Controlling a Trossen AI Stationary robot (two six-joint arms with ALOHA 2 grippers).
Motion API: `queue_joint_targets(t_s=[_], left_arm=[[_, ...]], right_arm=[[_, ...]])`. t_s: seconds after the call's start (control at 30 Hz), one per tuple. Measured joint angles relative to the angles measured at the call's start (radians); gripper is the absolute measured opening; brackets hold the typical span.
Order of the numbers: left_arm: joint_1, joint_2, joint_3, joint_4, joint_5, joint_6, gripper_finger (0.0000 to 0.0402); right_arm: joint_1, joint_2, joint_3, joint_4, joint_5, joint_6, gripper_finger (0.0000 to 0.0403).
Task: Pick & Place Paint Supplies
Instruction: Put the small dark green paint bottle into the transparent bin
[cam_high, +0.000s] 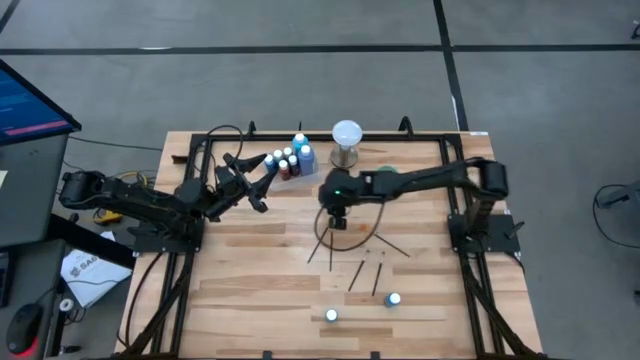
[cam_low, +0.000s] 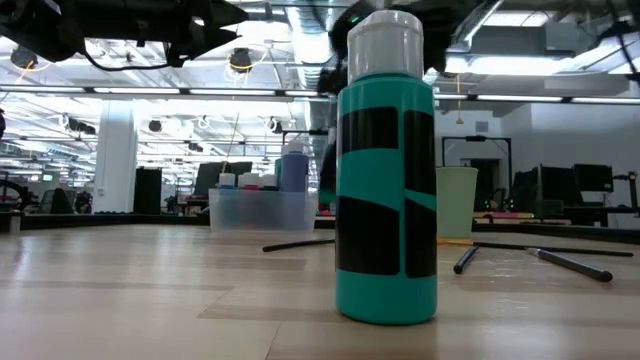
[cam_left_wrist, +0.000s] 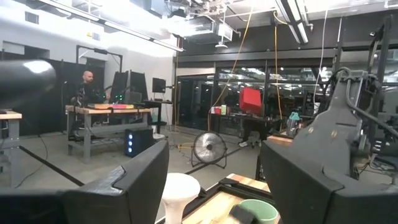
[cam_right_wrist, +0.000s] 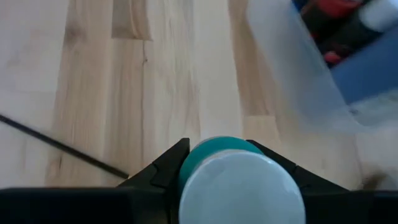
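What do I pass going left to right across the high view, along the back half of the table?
Left tool → bin of bottles → globe → right arm's base

You see a white globe (cam_high: 346, 132) on a metal base at the upper middle of the high view, at the far edge of the wooden table (cam_high: 250, 260). A clear plastic bin (cam_low: 262, 209) sits just left of it. A monitor (cam_high: 30, 100) shows at the upper left edge, with a computer mouse (cam_high: 22, 322) at the lower left. In the left wrist view, a floor fan (cam_left_wrist: 209, 149) stands at centre, and a person (cam_left_wrist: 86, 86) sits at a bench at left.
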Motion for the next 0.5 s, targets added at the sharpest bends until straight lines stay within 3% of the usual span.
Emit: queue_joint_targets(t_s=[0.27, 0.5], left_arm=[[0.0, 0.0, 0.0, -0.001, 0.0, 0.0, 0.025], [0.0, 0.0, 0.0, -0.002, -0.011, 0.0, 0.025]], right_arm=[[-0.001, 0.17, 0.158, -0.091, -0.066, -0.019, 0.014], [-0.001, 0.209, 0.182, -0.115, -0.089, -0.02, 0.0143]])
